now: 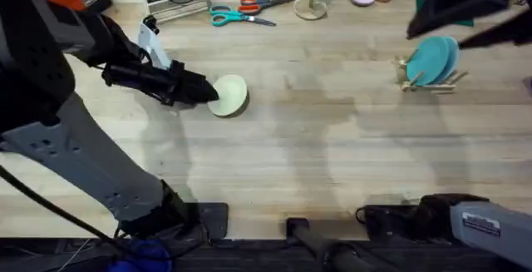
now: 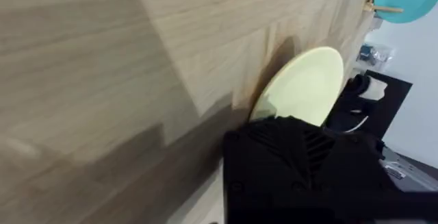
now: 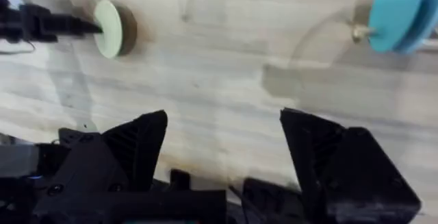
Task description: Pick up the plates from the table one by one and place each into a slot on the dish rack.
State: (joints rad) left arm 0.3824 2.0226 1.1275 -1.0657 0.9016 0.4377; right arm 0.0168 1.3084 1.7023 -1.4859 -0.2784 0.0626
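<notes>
Your left gripper is clamped on the pale yellow-green round plastic plate; lift clear, then carry right to the small natural-wood dish rack.

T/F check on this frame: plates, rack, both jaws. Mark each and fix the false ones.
1. The left gripper holds the yellow plate. True.
2. Two teal plates stand in the rack. True.
3. The yellow plate lies flat on the table. False: it is tilted up on edge.
4. The right gripper holds a teal plate. False: its jaws are open and empty.
5. Scissors lie beside the rack. False: they lie at the far edge, well apart.
</notes>
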